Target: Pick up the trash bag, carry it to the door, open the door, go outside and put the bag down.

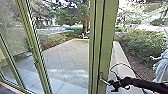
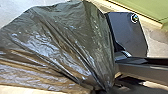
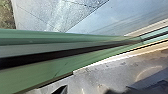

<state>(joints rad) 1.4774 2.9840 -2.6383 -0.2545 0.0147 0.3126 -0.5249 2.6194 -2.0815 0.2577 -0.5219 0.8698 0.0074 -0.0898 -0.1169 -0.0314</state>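
Note:
The green-framed glass door (image 1: 107, 37) stands in front of me in the head view, with a metal handle (image 1: 101, 76) low on its post. My right gripper (image 1: 110, 83) reaches in from the right and is right at that handle; whether it grips it is unclear. In the right wrist view the green frame (image 3: 37, 75) runs across close by. The dark trash bag (image 2: 62, 45) looms large in the left wrist view, its folds drawn together toward my left gripper (image 2: 106, 88), which is shut on it.
Beyond the glass lies a paved terrace (image 1: 67, 57) with bushes (image 1: 140, 45) and trees behind. More green frame posts (image 1: 35, 52) stand at the left. A low pale ledge (image 1: 121, 57) runs outside at the right. Near the right edge is a pale figure (image 1: 162, 65), apparently a statue.

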